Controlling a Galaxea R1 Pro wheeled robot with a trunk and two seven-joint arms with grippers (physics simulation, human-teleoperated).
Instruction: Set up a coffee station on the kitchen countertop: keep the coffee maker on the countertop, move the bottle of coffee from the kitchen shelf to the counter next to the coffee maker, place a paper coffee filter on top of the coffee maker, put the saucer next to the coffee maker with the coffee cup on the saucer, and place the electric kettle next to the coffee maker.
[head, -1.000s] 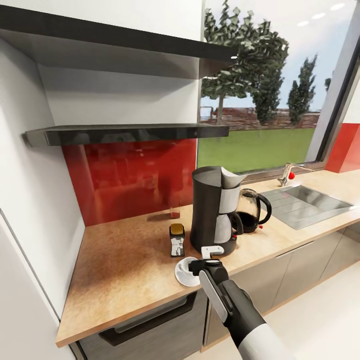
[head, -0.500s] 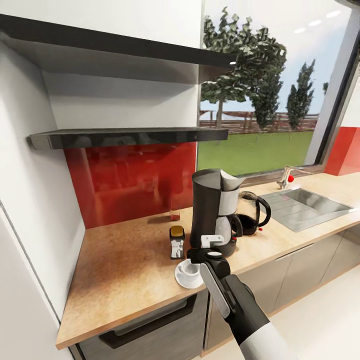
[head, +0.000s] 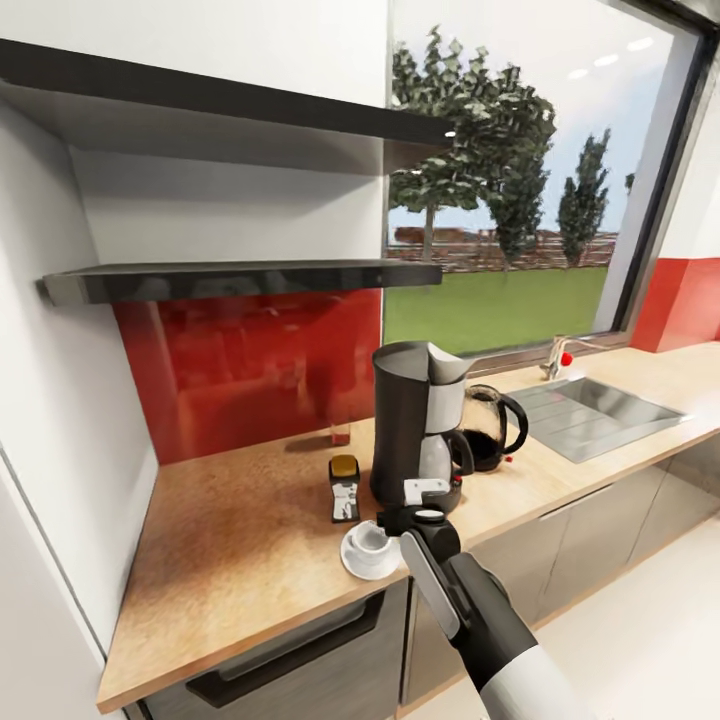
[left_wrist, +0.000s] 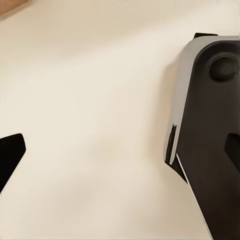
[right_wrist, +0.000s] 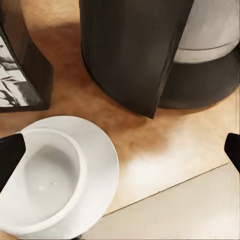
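1. Head view: the right gripper (head: 413, 517) hangs over the front strip of the countertop (head: 230, 540), at about 3 o'clock from the coffee cup (head: 368, 541), just in front of the coffee maker (head: 415, 428).
2. Right wrist view: both fingertips (right_wrist: 10, 156) sit at opposite frame edges, spread wide, nothing between them; released.
3. The coffee cup (right_wrist: 42, 182) sits on the saucer (right_wrist: 102, 167). The saucer's near rim lies close to the countertop's front edge (right_wrist: 165, 192).
4. The bottle of coffee (head: 343, 489) stands upright at 11 o'clock from the saucer (head: 352, 562), just beside the coffee maker's base. A narrow strip of bare wood (right_wrist: 75, 107) separates them.
5. The electric kettle (head: 489, 429) stands at 3 o'clock of the coffee maker, close against it.
6. A white paper coffee filter (head: 446, 361) rests on the coffee maker's top.
7. Open counter: a broad bare stretch toward 9 o'clock of the bottle, up to the white wall (head: 60, 430). A sink (head: 590, 412) lies further toward 3 o'clock.
8. Left wrist view: both dark fingertips at opposite frame edges, spread wide over pale floor (left_wrist: 100, 100); left gripper is open and empty.
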